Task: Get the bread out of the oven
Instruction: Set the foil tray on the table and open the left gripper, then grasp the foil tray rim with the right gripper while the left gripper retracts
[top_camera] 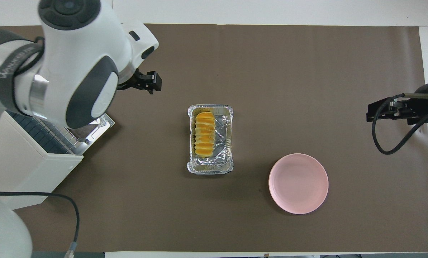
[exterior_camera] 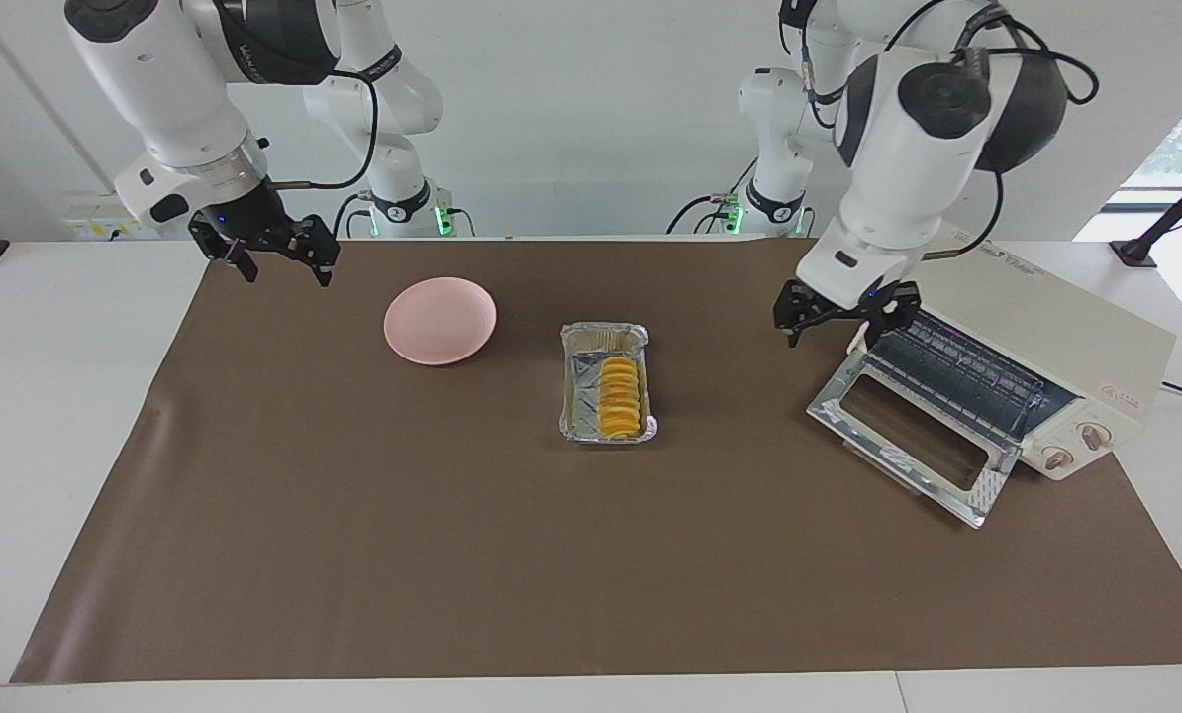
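Observation:
The bread [exterior_camera: 619, 398] [top_camera: 204, 134], a ridged golden-yellow loaf, lies in a crinkled foil tray [exterior_camera: 581, 381] [top_camera: 224, 145] in the middle of the mat, with nothing touching it. The cream-white oven [exterior_camera: 1041, 332] [top_camera: 20, 172] stands at the left arm's end, its glass door [exterior_camera: 908, 436] dropped open and its wire rack bare. My left gripper [exterior_camera: 843, 319] [top_camera: 152, 81] hangs open and empty in the air beside the oven's top corner, over the mat next to the door. My right gripper [exterior_camera: 274, 250] [top_camera: 371, 111] waits open above the mat's edge at the right arm's end.
A round pink plate [exterior_camera: 440, 320] [top_camera: 298, 183] with nothing on it sits between the tray and the right arm's end, nearer to the robots than the tray. A brown mat [exterior_camera: 452, 555] covers the table. The oven's cable runs off at its side.

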### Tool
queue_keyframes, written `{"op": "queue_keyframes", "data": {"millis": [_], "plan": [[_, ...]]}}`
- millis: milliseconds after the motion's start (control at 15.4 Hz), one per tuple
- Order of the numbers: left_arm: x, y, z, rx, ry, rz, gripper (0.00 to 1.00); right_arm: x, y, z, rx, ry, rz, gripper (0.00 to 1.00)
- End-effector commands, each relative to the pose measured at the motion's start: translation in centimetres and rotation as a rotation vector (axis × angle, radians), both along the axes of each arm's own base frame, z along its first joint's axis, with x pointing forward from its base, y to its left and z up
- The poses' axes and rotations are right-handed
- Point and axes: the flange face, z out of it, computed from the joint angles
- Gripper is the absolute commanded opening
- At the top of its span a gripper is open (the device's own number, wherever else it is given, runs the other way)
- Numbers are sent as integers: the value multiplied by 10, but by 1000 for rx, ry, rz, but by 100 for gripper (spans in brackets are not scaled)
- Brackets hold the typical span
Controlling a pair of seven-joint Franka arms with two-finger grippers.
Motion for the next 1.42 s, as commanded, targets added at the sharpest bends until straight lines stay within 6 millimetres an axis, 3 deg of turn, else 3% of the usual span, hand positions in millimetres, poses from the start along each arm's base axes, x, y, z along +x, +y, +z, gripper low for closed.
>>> {"op": "queue_keyframes", "data": {"millis": [0, 129, 259, 324, 518, 712, 971, 1100, 1359], "plan": [[-29, 38, 27, -26, 43, -19, 100, -7, 18, 1, -4, -13, 62, 100], [-54, 60, 38, -47, 21, 4, 100, -6, 48, -7, 2, -44, 112, 100], [-74, 78, 38, -47, 63, 12, 100, -12, 113, -33, 5, -31, 209, 100], [-74, 92, 36, -49, 85, 35, 100, -15, 130, -52, 4, -28, 204, 100], [-71, 85, 36, -45, 89, 25, 100, -18, 177, -101, 19, -59, 154, 100], [-58, 105, 29, -56, 143, 64, 100, -14, 230, -144, 38, -73, 131, 100], [-79, 108, 26, -44, 154, 85, 100, -13, 278, -187, 64, -92, 81, 100], [-77, 97, 23, -48, 121, 73, 100, -15, 295, -210, 62, -70, 39, 100], [-75, 104, 23, -82, 135, 94, 100, -15, 311, -237, 73, -71, 9, 100]]}}
